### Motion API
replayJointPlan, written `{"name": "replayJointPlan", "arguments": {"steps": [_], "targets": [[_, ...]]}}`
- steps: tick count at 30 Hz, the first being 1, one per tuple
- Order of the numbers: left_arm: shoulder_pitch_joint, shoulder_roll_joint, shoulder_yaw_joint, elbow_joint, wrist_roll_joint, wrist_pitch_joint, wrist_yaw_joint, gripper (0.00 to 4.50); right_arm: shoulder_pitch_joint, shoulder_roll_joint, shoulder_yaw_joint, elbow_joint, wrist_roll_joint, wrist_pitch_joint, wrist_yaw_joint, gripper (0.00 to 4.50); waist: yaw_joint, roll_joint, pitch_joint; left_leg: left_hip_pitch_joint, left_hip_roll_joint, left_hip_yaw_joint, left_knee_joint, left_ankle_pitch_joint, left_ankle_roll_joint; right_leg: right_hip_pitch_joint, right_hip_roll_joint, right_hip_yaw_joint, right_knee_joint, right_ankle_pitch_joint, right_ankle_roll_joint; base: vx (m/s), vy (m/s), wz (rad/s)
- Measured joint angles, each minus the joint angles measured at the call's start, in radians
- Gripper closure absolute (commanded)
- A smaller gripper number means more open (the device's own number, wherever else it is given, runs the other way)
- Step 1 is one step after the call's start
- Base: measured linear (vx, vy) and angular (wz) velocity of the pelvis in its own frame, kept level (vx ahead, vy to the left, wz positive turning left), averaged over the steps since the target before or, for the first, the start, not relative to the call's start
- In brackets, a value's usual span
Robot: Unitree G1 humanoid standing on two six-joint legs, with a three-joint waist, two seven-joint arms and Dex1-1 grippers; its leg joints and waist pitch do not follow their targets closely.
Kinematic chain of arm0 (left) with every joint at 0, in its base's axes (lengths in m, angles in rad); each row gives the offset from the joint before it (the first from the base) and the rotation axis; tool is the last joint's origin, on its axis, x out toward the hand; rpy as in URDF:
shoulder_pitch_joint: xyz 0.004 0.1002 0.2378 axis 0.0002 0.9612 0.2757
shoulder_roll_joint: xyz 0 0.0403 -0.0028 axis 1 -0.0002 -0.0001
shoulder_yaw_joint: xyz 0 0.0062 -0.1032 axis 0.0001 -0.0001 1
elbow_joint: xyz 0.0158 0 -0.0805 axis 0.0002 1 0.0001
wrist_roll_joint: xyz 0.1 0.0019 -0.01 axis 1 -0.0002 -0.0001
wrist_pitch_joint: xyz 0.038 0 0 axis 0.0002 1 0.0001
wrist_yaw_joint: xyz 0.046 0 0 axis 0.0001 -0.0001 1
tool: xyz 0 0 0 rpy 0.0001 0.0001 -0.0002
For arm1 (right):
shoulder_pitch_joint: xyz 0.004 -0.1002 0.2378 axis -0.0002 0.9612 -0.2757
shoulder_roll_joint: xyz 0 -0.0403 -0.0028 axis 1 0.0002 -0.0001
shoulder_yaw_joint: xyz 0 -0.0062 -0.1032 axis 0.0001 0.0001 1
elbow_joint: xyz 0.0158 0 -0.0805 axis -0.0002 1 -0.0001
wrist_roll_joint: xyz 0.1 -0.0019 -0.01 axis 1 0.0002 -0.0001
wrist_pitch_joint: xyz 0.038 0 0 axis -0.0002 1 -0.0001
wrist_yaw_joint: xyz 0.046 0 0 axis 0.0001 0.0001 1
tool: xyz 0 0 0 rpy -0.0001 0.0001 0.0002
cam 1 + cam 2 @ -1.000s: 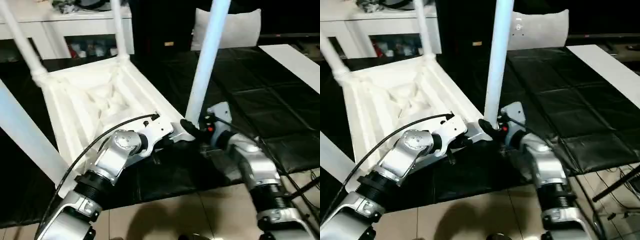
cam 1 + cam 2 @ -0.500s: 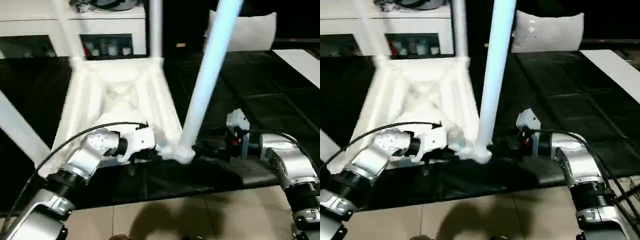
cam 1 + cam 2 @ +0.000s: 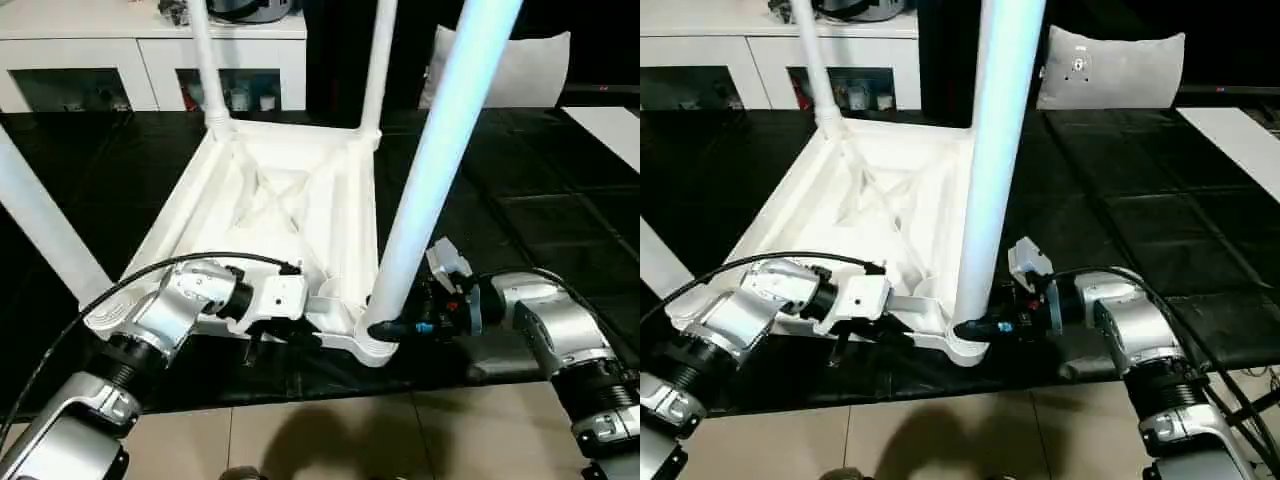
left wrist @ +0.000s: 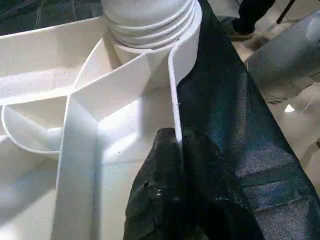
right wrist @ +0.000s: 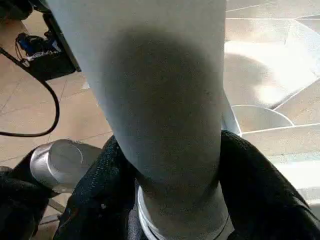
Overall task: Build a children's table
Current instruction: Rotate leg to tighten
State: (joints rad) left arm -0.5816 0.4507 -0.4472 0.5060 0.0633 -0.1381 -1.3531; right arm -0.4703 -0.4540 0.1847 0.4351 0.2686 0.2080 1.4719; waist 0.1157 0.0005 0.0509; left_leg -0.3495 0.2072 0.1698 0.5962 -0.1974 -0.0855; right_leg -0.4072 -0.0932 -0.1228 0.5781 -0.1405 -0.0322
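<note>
My 2 head eyes look forward and down at the upturned tabletop on the black mat.
Both share its near corner; my wrist cameras sit very close: left on the rim, right on the leg.

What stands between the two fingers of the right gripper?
The near white leg, just above its corner socket, in the right wrist view.

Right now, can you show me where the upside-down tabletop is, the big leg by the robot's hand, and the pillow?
tabletop (image 3: 270,200), left eye view, on its ribbed underside.
leg (image 3: 435,170), left eye view, middle of the near tube.
pillow (image 3: 1120,70), right eye view, on its front face.
</note>
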Motion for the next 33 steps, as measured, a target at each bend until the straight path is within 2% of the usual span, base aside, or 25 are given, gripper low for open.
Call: {"name": "replayJointPlan", "arguments": {"steps": [5,8,11,13,16,17,18,21,23,24,26,27,30,32,33], "targets": [[0.0,-0.008,0.005,0.0,-0.004,0.015,-0.004,4.5,0.017,-0.012,-0.001,-0.044,0.002,0.037,-0.011,2.43,0.003,0.0,0.0,0.0,0.0,0.0,0.0,0.0,0.0,0.0,0.0,0.0,0.0,0.0,0.0,0.0,0.0,0.0],[0.003,-0.021,0.019,-0.013,-0.009,0.079,0.015,4.5,0.045,0.002,-0.016,-0.089,0.008,0.08,-0.065,2.44,0.003,0.001,0.0,0.0,0.0,0.0,0.0,0.0,0.0,0.001,0.0,0.0,0.0,0.0,0.0,0.0,0.0,0.0],[0.016,-0.044,0.049,-0.037,-0.003,0.2,0.094,4.5,0.052,0.038,-0.042,-0.097,-0.014,0.099,-0.19,2.44,-0.009,0.001,0.0,0.006,0.0,0.0,0.0,0.002,-0.002,0.005,0.0,0.001,0.001,0.0,0.001,0.0,0.0,0.0],[0.028,-0.074,0.086,-0.055,0.013,0.302,0.193,4.5,0.05,0.117,-0.082,-0.071,-0.047,0.092,-0.356,2.46,-0.037,0.001,-0.001,0.011,0.0,-0.001,0.0,0.003,-0.004,0.007,0.0,-0.001,-0.001,0.0,0.001,0.0,0.0,0.0],[0.039,-0.14,0.115,-0.089,0.024,0.423,0.318,4.5,0.033,0.196,-0.139,-0.037,-0.069,0.1,-0.567,2.49,-0.087,0.001,0.0,0.009,0.0,-0.004,0.002,0.003,-0.004,0.008,0.0,-0.011,-0.012,-0.001,0.002,0.0,0.0,0.0],[0.04,-0.164,0.12,-0.094,0.029,0.45,0.353,4.5,0.029,0.215,-0.152,-0.033,-0.071,0.105,-0.62,2.5,-0.096,0.001,0.0,0.008,0.002,-0.005,0.003,0.003,-0.004,0.008,0.0,-0.017,-0.018,-0.001,0.002,0.0,0.0,0.0],[0.042,-0.186,0.129,-0.106,0.03,0.485,0.388,4.5,0.02,0.235,-0.164,-0.025,-0.072,0.113,-0.682,2.5,-0.11,0.001,-0.001,0.001,0.002,-0.012,0.003,0.003,-0.004,0.009,-0.002,-0.029,-0.027,-0.001,0.002,0.0,0.0,0.0],[0.032,-0.261,0.159,-0.107,0.058,0.576,0.523,4.5,-0.039,0.33,-0.194,0.037,-0.107,0.109,-0.895,2.5,-0.141,0.002,-0.001,-0.002,0.005,-0.019,0.003,0.002,-0.004,0.009,-0.001,-0.035,-0.035,-0.001,0.002,0.0,0.0,0.0],[0.025,-0.29,0.161,-0.107,0.071,0.601,0.573,4.5,-0.052,0.357,-0.205,0.056,-0.116,0.093,-0.967,2.5,-0.146,0.002,-0.001,-0.001,0.002,-0.019,0.003,0.002,-0.004,0.008,-0.001,-0.035,-0.036,-0.001,0.002,0.0,0.0,0.0],[0.023,-0.303,0.161,-0.107,0.077,0.612,0.599,4.5,-0.058,0.372,-0.213,0.07,-0.122,0.077,-0.998,1.95,-0.146,0.002,-0.001,-0.001,0.002,-0.02,0.002,0.002,-0.003,0.008,-0.001,-0.035,-0.035,-0.001,0.002,0.0,0.0,0.0],[0.021,-0.315,0.161,-0.106,0.089,0.613,0.629,4.5,-0.068,0.401,-0.223,0.095,-0.13,0.046,-1.04,1.81,-0.147,0.002,-0.001,-0.002,0.002,-0.02,0.0,0.002,-0.003,0.008,-0.001,-0.035,-0.035,0.0,0.001,0.0,0.0,0.0],[0.019,-0.319,0.155,-0.107,0.089,0.612,0.632,4.5,-0.069,0.409,-0.224,0.104,-0.135,0.037,-1.056,1.81,-0.143,0.002,-0.001,-0.002,0.002,-0.02,-0.002,0.002,-0.003,0.007,-0.001,-0.034,-0.035,0.0,0.001,0.0,0.0,0.0],[0.018,-0.317,0.137,-0.119,0.089,0.603,0.627,4.5,-0.064,0.399,-0.228,0.11,-0.144,0.015,-1.05,1.38,-0.129,0.002,-0.001,-0.001,0.0,-0.018,-0.003,0.0,-0.001,0.007,-0.001,-0.028,-0.033,0.012,-0.002,0.0,0.0,0.0],[0.018,-0.31,0.128,-0.121,0.089,0.585,0.613,4.5,-0.047,0.385,-0.226,0.098,-0.14,-0.005,-1.013,1.34,-0.12,0.002,-0.001,-0.003,0.0,-0.018,-0.003,-0.001,0.0,0.005,-0.001,-0.028,-0.032,0.018,-0.005,0.0,0.0,0.0],[0.018,-0.305,0.124,-0.121,0.089,0.573,0.608,4.5,-0.039,0.375,-0.224,0.095,-0.133,-0.017,-0.988,1.03,-0.114,0.002,-0.001,-0.004,0.0,-0.017,-0.004,-0.001,0.0,0.004,-0.001,-0.028,-0.029,0.019,-0.004,0.0,0.0,0.0]]}}
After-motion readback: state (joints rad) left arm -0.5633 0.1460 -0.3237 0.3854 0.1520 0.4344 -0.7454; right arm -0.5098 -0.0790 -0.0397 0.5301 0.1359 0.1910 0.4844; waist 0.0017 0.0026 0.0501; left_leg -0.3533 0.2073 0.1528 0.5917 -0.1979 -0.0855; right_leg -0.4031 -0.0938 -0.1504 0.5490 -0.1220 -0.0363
